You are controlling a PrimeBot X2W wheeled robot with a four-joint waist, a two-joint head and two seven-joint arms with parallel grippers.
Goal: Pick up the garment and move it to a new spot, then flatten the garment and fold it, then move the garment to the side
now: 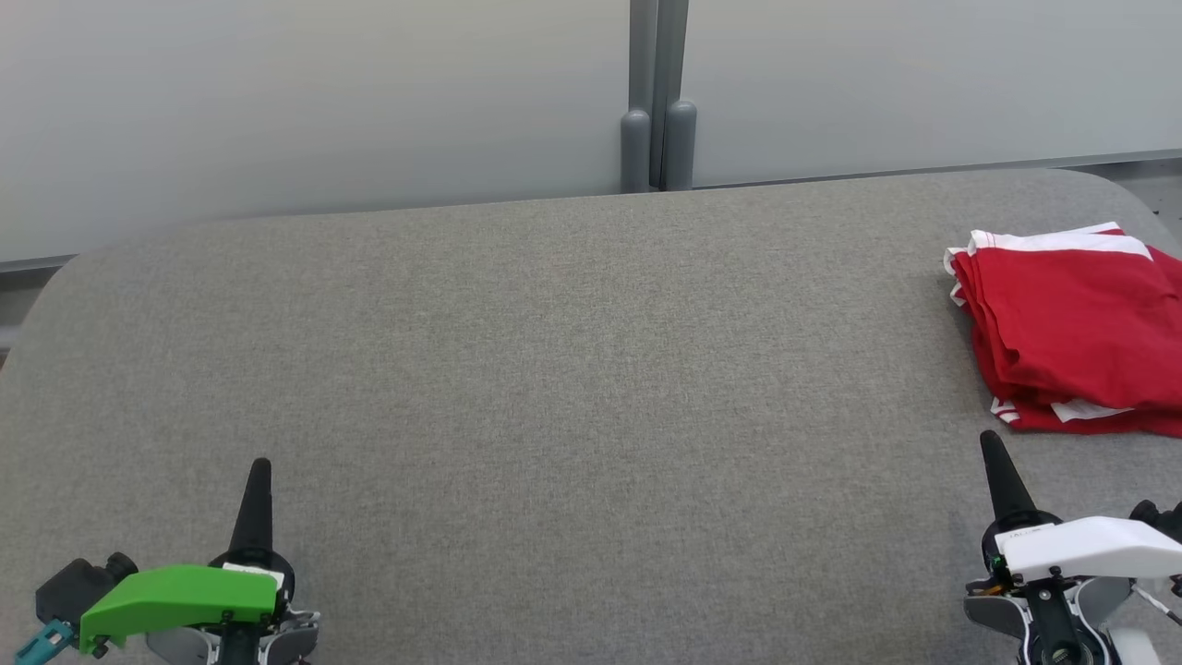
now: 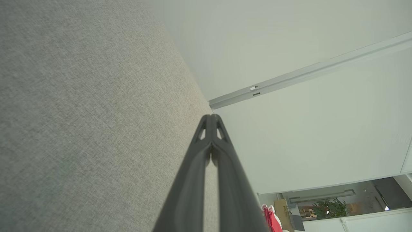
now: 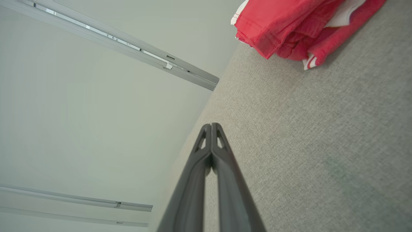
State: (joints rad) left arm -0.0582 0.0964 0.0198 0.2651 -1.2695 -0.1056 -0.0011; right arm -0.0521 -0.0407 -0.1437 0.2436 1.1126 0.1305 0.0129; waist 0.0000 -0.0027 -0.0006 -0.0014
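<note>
garment: red w/ white trim, garment [image 1: 1071, 323] is lying folded at the right edge of the frame on the grey table [image 1: 554, 369], partly cut off by the frame.
step: fold & move-aside look done to me, so I'm reading this as the arms parking.
doing it well: right arm should be keeping clear of the garment's near corner, which is sitting just above its tip. No sideways sweep, or the layers could slide.
left pincer [image 1: 260, 465]: clenched, empty, sitting lower left, tip pointing up-frame, well apart from the garment.
right pincer [image 1: 989, 439]: clenched, empty, sitting lower right, tip pointing up-frame, near the garment's lower edge but not touching.
</note>
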